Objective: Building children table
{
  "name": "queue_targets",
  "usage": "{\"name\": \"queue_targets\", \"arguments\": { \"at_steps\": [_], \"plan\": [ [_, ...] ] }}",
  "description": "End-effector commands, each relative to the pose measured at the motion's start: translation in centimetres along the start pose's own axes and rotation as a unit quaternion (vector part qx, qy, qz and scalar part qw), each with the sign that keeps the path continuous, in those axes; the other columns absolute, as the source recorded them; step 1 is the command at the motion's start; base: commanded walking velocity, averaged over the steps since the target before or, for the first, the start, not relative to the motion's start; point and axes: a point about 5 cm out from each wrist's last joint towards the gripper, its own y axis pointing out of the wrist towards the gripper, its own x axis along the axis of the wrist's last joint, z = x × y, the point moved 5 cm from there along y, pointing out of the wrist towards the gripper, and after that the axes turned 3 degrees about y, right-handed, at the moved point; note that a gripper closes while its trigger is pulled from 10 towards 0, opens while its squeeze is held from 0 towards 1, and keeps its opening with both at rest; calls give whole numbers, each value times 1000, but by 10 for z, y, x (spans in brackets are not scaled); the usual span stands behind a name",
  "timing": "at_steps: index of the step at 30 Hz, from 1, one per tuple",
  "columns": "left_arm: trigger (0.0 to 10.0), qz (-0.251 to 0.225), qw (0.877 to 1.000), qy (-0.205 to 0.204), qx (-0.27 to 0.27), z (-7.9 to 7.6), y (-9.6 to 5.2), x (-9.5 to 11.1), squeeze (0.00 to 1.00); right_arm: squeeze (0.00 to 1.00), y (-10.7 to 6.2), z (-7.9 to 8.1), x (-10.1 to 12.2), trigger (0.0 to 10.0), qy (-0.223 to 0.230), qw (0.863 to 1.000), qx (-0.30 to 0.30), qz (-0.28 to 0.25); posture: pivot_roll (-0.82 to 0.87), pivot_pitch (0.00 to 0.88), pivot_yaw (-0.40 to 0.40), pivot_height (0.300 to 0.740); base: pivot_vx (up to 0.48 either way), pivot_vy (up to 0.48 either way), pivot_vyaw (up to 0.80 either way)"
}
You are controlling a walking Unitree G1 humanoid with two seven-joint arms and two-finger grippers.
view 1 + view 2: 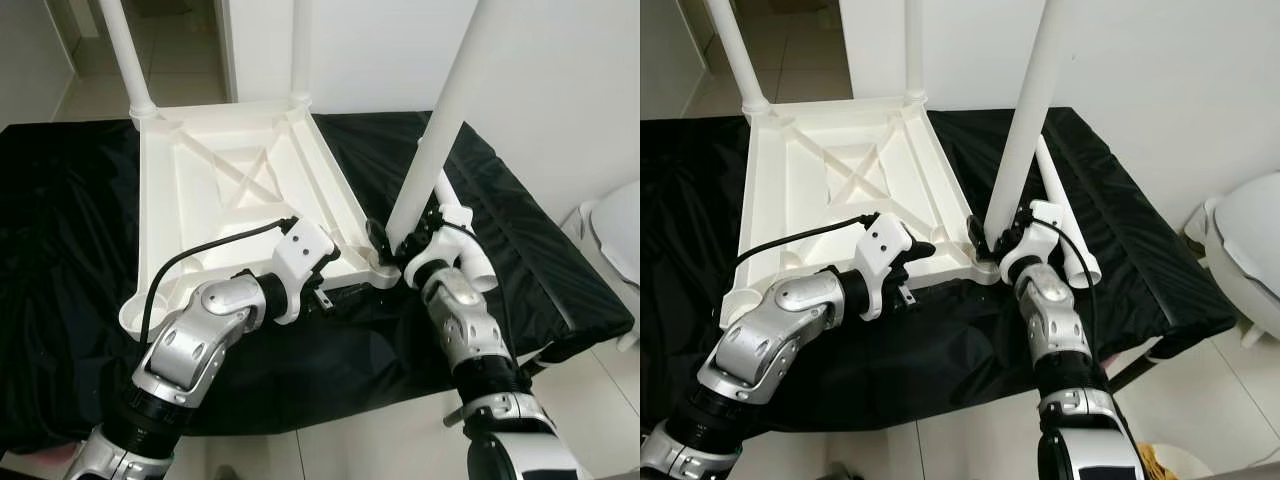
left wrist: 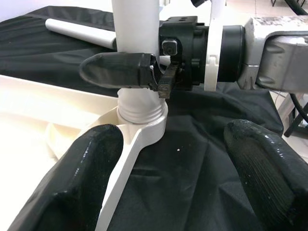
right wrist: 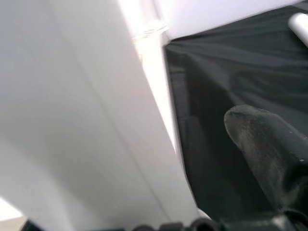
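Tabletop (image 1: 240,190) upside down on black cloth (image 1: 520,240), leg (image 1: 440,120) upright at near corner.
You've got R gripper (image 2: 144,72) clamped on leg base; L gripper (image 2: 173,159) open, straddling corner socket (image 2: 144,120).

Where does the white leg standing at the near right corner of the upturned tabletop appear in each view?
Left eye view: the white leg slants from top right down to centre.
Right eye view: upper centre, slanting likewise.
Left wrist view: top centre, upright.
Right wrist view: the large blurred white surface.
Shared landmark: the corner socket at its foot.
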Motion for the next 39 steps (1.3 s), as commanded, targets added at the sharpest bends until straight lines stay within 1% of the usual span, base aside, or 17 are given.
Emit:
{"name": "queue_targets", "arguments": {
  "at_steps": [1,4,5,9,11,12,13,14,15,16,21,24,30,31,32,35,39],
  "plan": [
    [10000,6,1000,4,29,5,1,-2,0,0,2,3,0,10000,-2,999,32,4,-29,28,-27,740,0,0,0],
    [10000,6,1000,4,28,4,2,-2,0,0,2,3,0,10000,-3,999,44,8,-29,28,-27,740,0,0,0],
    [10000,6,1000,4,28,4,2,-2,0,0,1,7,-8,10000,-23,994,103,39,-22,28,-31,740,0,0,0],
    [10000,6,1000,5,29,4,1,-1,0,0,-2,7,-16,10000,-36,987,139,66,-16,29,-35,740,0,0,0],
    [10000,6,1000,5,29,4,1,-1,0,0,-2,7,-16,10000,-36,987,139,66,-16,29,-35,740,0,0,0],
    [10000,7,999,5,31,4,0,-2,0,0,-3,5,-20,10000,-42,984,151,79,-8,27,-40,740,0,0,0],
    [10000,8,999,6,33,5,0,-2,0,0,-4,2,-24,5333,-50,982,156,91,-3,25,-43,740,0,0,0],
    [10000,8,999,6,33,5,0,-2,0,0,-4,2,-24,5333,-50,982,156,91,-3,25,-43,740,0,0,0],
    [10000,8,999,6,35,5,-1,-2,0,0,-4,0,-25,2431,-57,980,160,98,0,21,-46,740,0,0,0],
    [10000,9,999,6,35,5,-1,-2,0,0,-4,-3,-26,0,-62,980,160,103,3,19,-48,740,0,0,0],
    [10000,15,999,7,39,4,-3,-6,0,0,-4,-10,-24,0,-64,980,152,108,10,10,-53,740,0,0,0],
    [10000,17,999,8,40,4,-3,-7,0,0,-3,-13,-22,0,-50,982,145,108,10,6,-57,740,0,0,0],
    [10000,17,999,9,38,3,-2,-7,0,0,-3,-20,-22,0,-53,986,116,106,10,2,-58,740,0,0,0],
    [10000,17,999,9,37,3,-2,-7,0,0,-2,-23,-24,0,-55,988,98,108,6,0,-58,740,0,0,0],
    [10000,17,999,9,37,3,-2,-7,0,0,-2,-23,-24,0,-55,988,98,108,6,0,-58,740,0,0,0],
    [10000,16,999,10,33,2,-1,-7,0,0,0,-28,-25,0,-46,993,45,97,-1,0,-56,740,0,0,0],
    [10000,15,999,13,28,1,1,-6,0,0,3,-25,-26,0,-21,996,6,86,-10,0,-54,740,0,0,0]
  ]
}}
